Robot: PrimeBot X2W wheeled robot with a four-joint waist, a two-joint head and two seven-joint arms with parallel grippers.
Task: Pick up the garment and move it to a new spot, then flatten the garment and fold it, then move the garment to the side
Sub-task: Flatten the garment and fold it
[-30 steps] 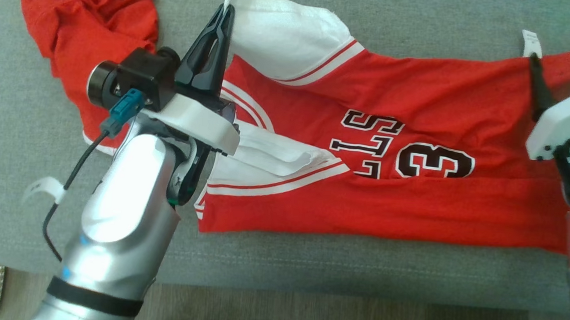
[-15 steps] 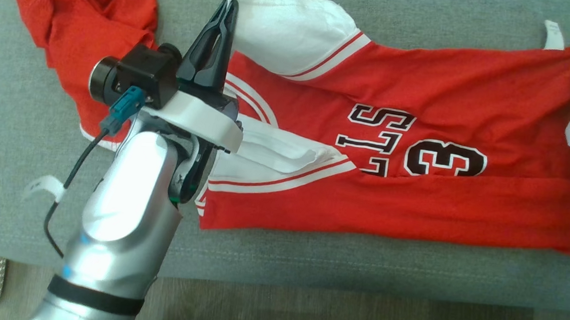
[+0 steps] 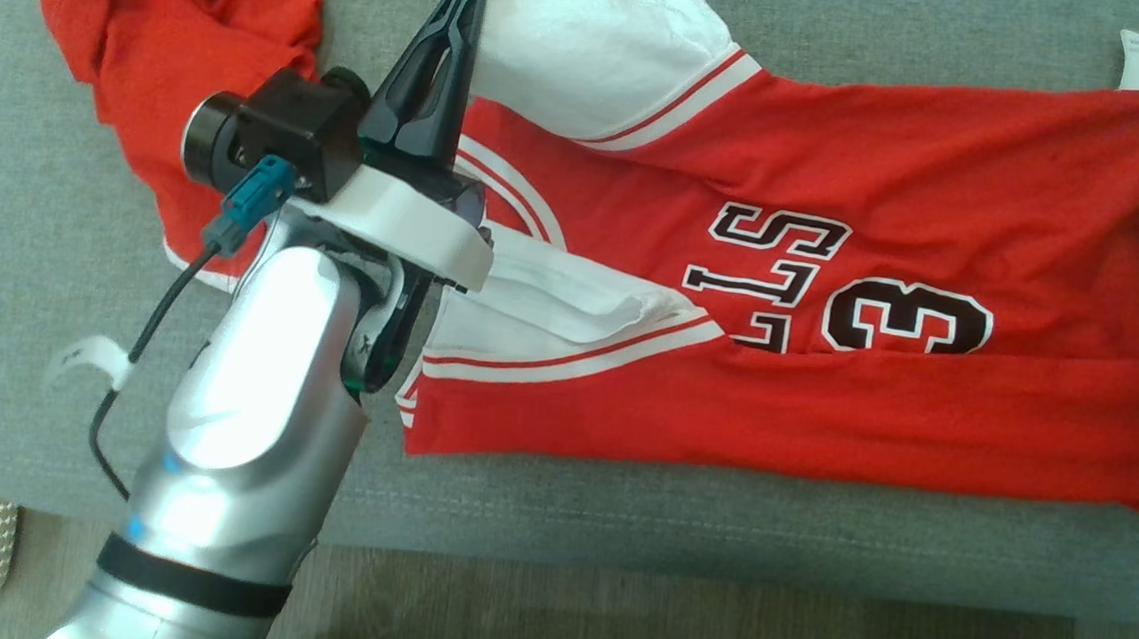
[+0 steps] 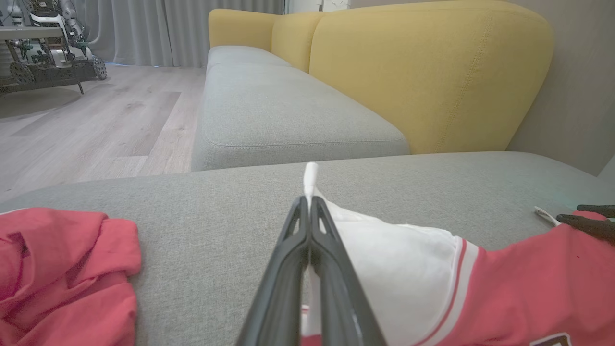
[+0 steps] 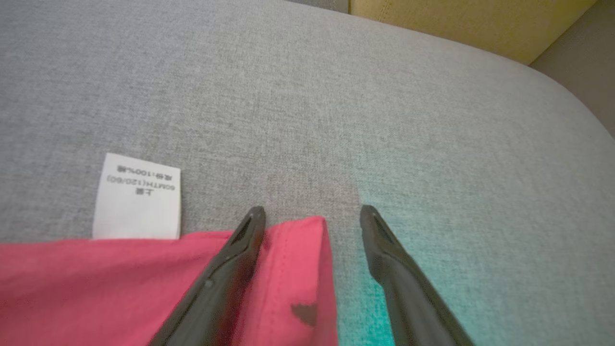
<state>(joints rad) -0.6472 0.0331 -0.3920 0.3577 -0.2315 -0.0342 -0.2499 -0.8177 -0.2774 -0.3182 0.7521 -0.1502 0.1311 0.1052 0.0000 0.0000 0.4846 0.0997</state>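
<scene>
Ahead of left pincer (image 4: 307, 204): bare cushion (image 4: 216, 202), open up to yellow backrest (image 4: 432, 72). To its left, crumpled red shirt (image 4: 57, 269) in the way; to its right, jersey (image 4: 528, 288) spread low. Ahead and right of right pincer (image 5: 312, 214): free cushion. Between its spread fingers, jersey corner; to the left, label (image 5: 138, 196) lying flat.
</scene>
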